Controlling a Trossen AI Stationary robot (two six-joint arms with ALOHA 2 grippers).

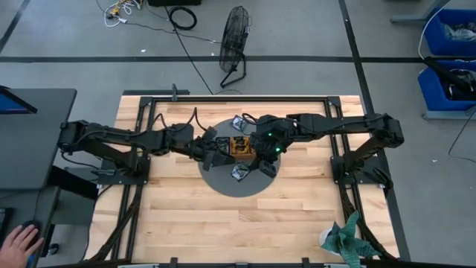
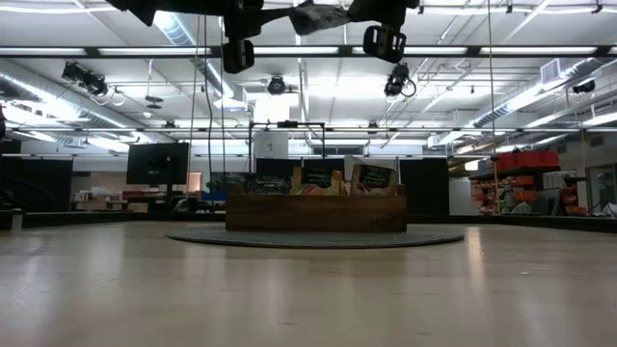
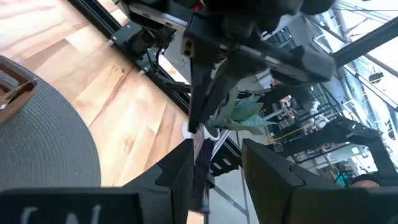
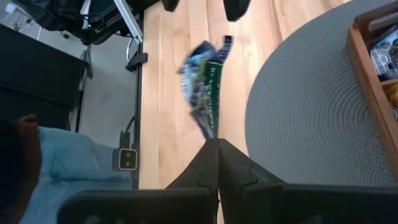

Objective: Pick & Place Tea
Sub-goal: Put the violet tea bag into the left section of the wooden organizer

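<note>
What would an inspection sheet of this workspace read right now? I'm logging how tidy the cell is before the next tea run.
Surface: wooden table, round grey mat at its centre.
Job's things: wooden tray on the mat with upright sachets inside; loose sachets on the mat; one held sachet in the air.
Clutter: green potted plant at the table's corner.
End effectors: right end effector shut on the held sachet; left end effector open, close to it, above the mat.
Cables: cable coil on the floor beyond the table.
Surroundings: floor fan, blue bins, a person's hand by the side desk.
</note>
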